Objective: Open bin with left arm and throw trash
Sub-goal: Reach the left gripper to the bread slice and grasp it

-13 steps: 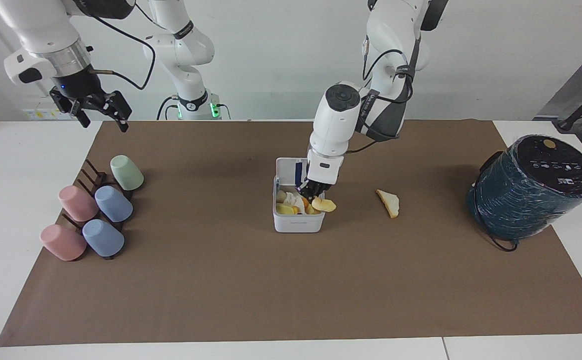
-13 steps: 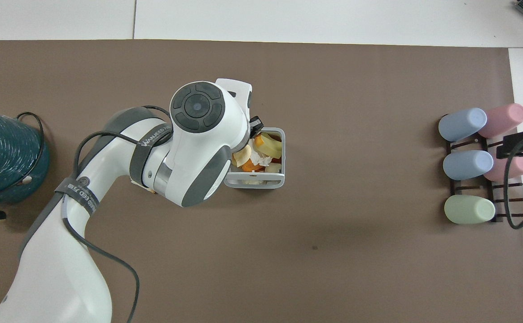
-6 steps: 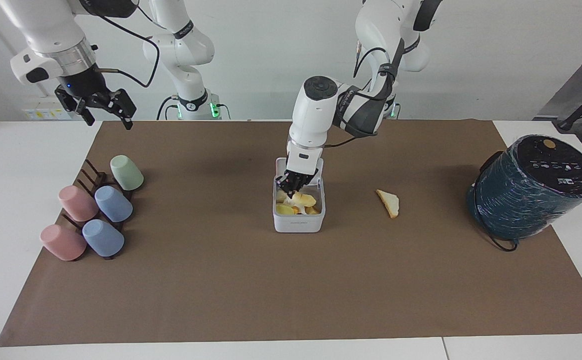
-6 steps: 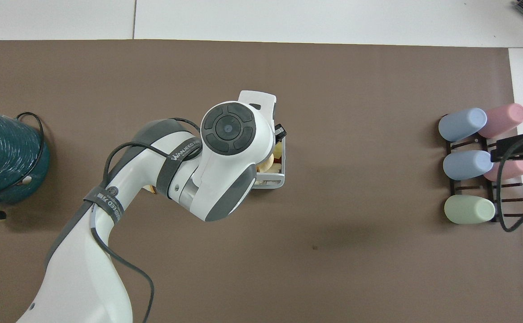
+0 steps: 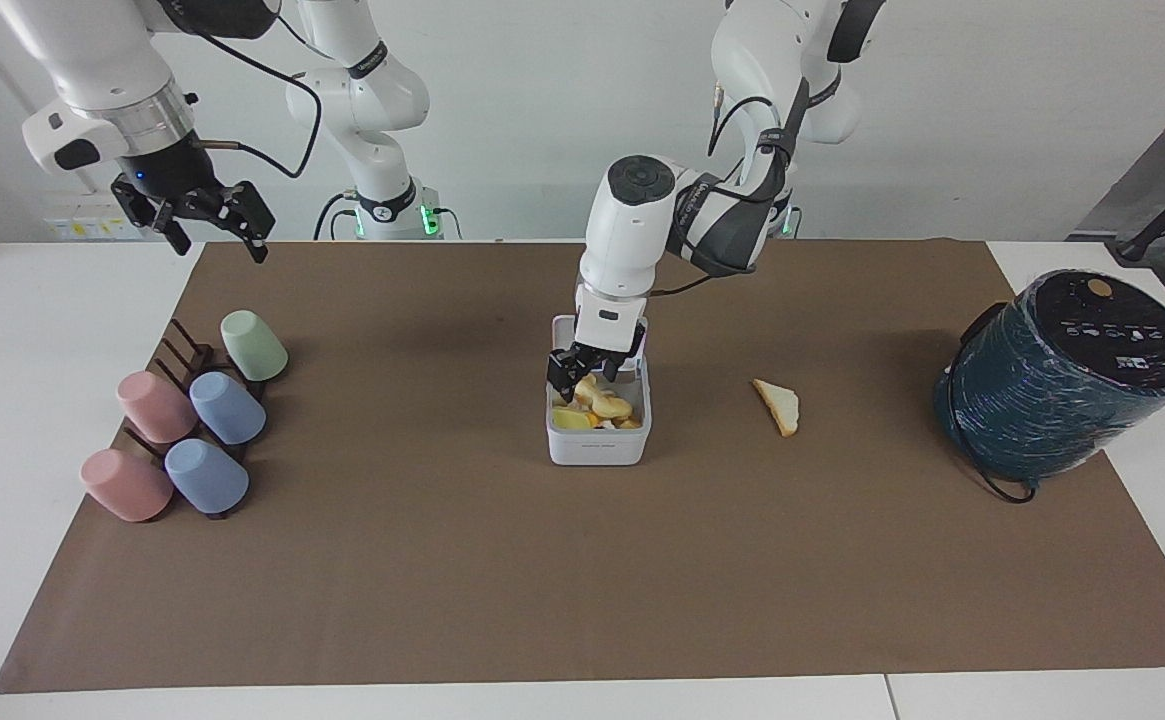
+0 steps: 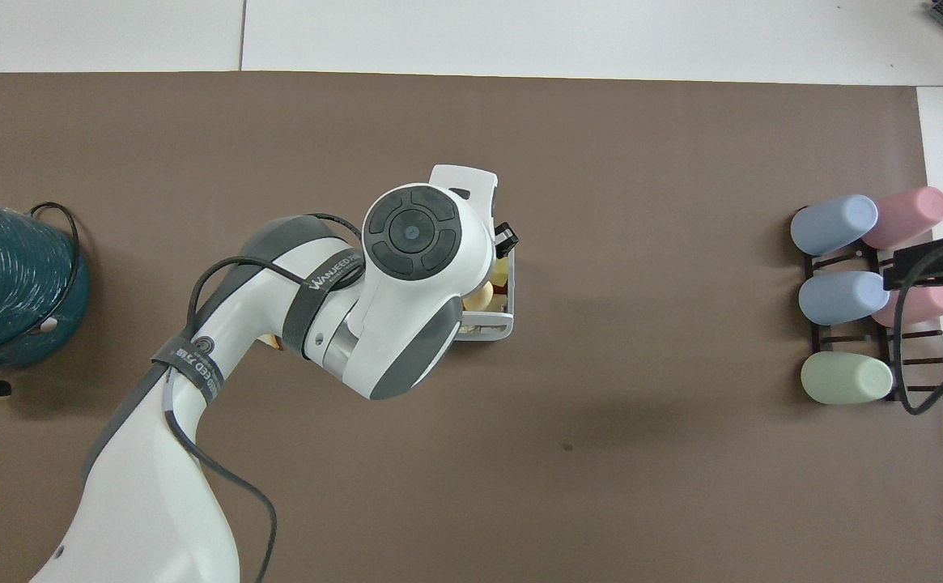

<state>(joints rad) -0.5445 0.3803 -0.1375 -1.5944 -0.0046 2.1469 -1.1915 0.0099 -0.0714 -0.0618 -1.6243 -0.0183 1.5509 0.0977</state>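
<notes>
Since a second ago the left gripper (image 5: 587, 367) has swung from the bin's left-arm-side rim to over its middle; the yellow crescent peel (image 5: 610, 405) it carried at the rim now lies in the small white square plastic bin (image 5: 597, 448), on the other yellow scraps. Fingers are spread apart now, nothing between them, tips just above the scraps. Bin sits mid-mat with its hinged lid (image 5: 564, 328) standing open on the side nearer the robots. In the overhead view the left arm's wrist covers most of the bin; only one rim corner (image 6: 503, 324) shows. Cream triangular slice (image 5: 778, 405) still lies on the brown mat (image 5: 442, 560), beside the bin toward the left arm's end, apart from it. Right gripper (image 5: 210, 222) waits up in the air over the mat corner near the pastel cups on a dark rack (image 5: 192, 420), fingers spread, empty. Big dark teal cylinder with black top (image 5: 1062, 375) sits at the left arm's end.
</notes>
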